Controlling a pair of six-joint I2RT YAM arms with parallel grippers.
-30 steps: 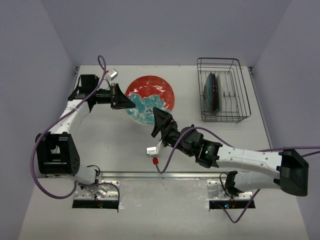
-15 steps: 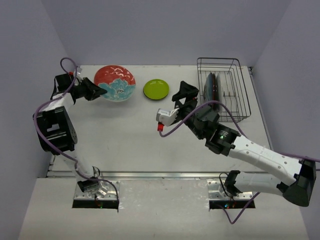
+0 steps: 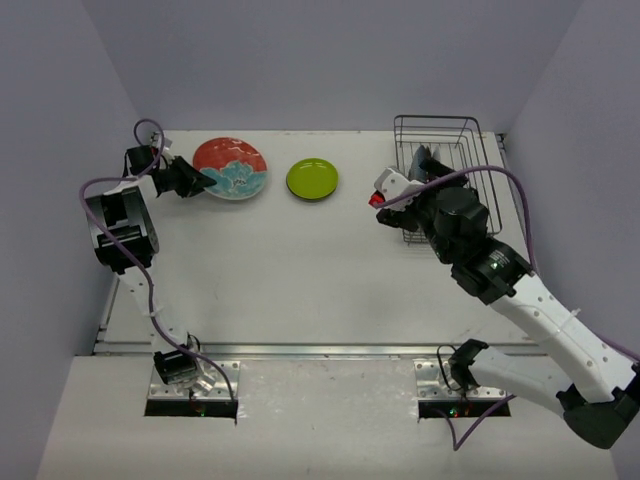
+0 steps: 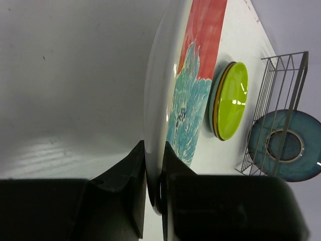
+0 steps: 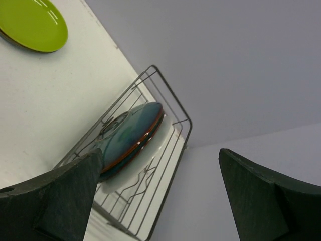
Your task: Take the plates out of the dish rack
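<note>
My left gripper (image 3: 196, 181) (image 4: 154, 173) is shut on the near rim of a red and teal patterned plate (image 3: 232, 166) (image 4: 196, 85), held low at the table's back left. A lime green plate (image 3: 312, 179) (image 4: 233, 98) (image 5: 32, 22) lies flat to its right. The wire dish rack (image 3: 481, 192) (image 4: 281, 83) (image 5: 171, 107) stands at the back right with a dark teal-blue plate (image 4: 286, 145) (image 5: 131, 131) upright in it. My right gripper (image 3: 424, 162) (image 5: 159, 155) hovers open over the rack's left side, its fingers (image 5: 65, 196) wide apart and empty.
Grey walls close in the white table (image 3: 300, 270) at the back and on both sides. The right arm (image 3: 520, 290) stretches across the table's right half towards the rack. A purple cable (image 3: 140, 130) loops above the left wrist.
The left arm has carried the patterned plate from the table's middle to the back left. The right gripper has swung from the centre over to the rack, staying open.
</note>
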